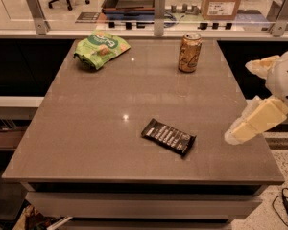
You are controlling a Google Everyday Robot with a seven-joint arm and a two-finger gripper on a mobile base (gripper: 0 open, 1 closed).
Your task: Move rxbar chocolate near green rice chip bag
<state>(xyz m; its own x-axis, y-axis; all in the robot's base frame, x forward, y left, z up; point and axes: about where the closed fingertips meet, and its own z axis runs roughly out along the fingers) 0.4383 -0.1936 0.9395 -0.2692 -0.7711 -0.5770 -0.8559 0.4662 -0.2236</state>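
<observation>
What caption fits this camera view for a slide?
Gripper at right of table; rxbar chocolate lies far from green rice chip bag.

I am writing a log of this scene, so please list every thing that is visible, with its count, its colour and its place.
rxbar chocolate: one, black wrapper, lying flat on the near centre of the table.
green rice chip bag: one, light green, far left corner of the table.
drink can: one, tan, upright, far side of the table, right of centre.
table: one, grey-brown, middle of the view.
cardboard box: one, brown, behind the table, upper right.
metal posts: three, grey, along the far edge.
gripper: one, cream, at the table's right side, right of the bar, apart from it.
</observation>
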